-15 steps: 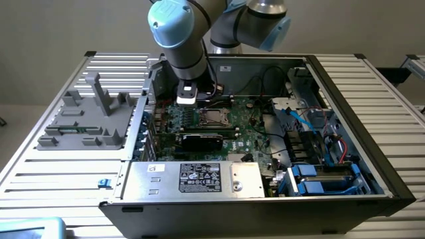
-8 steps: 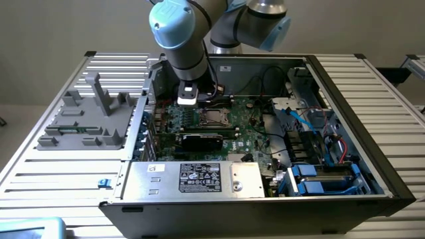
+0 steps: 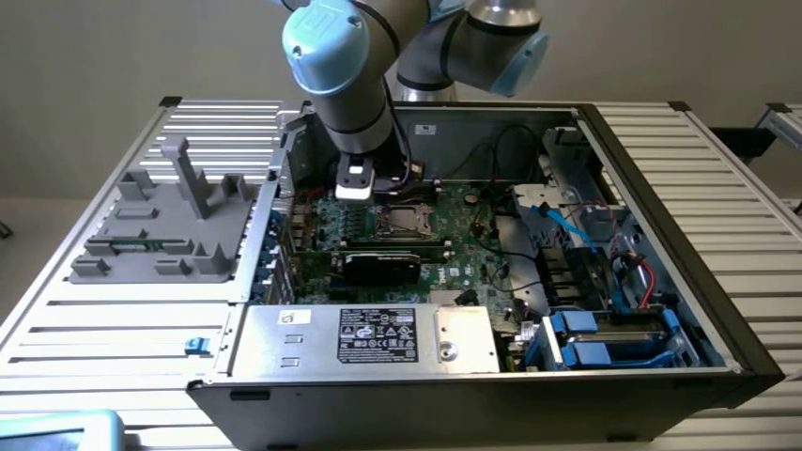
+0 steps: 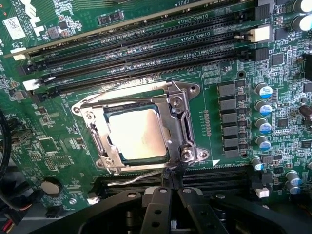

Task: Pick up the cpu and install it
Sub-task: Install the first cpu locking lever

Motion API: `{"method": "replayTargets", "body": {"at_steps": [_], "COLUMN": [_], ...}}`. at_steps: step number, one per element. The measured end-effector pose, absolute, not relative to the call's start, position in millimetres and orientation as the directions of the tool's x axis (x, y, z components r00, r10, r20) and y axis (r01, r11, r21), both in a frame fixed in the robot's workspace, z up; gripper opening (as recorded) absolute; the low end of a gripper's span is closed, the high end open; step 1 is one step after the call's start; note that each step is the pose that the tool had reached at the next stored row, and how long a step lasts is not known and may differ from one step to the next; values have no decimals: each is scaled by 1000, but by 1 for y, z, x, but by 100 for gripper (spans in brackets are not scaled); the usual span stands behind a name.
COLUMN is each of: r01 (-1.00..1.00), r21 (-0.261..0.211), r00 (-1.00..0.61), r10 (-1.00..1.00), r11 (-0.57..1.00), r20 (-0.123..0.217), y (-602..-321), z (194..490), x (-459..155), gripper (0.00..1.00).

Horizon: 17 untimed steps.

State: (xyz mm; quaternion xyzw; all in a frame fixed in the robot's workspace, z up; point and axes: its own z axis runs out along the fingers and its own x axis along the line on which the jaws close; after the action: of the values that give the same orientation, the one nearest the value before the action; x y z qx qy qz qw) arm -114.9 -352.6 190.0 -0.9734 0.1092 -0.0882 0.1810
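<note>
The cpu [image 4: 138,133] lies flat in its socket on the motherboard [image 4: 58,141], its shiny silver top facing up and framed by the metal socket bracket [image 4: 183,117], whose plate sits around the chip's edges with screws at its corners. In the exterior view the same chip [image 3: 404,224] shows as a small bright square in the middle of the board, inside the open computer case [image 3: 701,282]. The claw [image 4: 170,187] hangs just beside the socket, its dark fingers drawn together with nothing between them, their tips close to the thin retention lever [image 4: 141,176] that runs along the socket's near edge. Beside the socket lie long black memory slots [image 4: 146,44], printed with white lettering that reads as DIMM and CPU1 markings. A row of blue-topped capacitors [image 4: 263,117] stands on the socket's other side. In the exterior view the arm [image 3: 345,75] reaches down into the case from above. A silver power supply [image 3: 363,338] with a black-and-white label, its print too small to read, sits at the case's near edge, and a grey fixture tray [image 3: 163,225] rests on the slatted surface [image 3: 715,160] at the exterior view's left.
</note>
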Motion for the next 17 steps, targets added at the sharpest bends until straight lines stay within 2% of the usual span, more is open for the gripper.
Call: {"method": "replayTargets", "body": {"at_steps": [17], "r01": [-189], "r21": [-372], "r00": [958], "r10": [-253], "r11": [-909], "r20": [132], "y": [-353], "z": [187], "x": [-112], "gripper": [11]}}
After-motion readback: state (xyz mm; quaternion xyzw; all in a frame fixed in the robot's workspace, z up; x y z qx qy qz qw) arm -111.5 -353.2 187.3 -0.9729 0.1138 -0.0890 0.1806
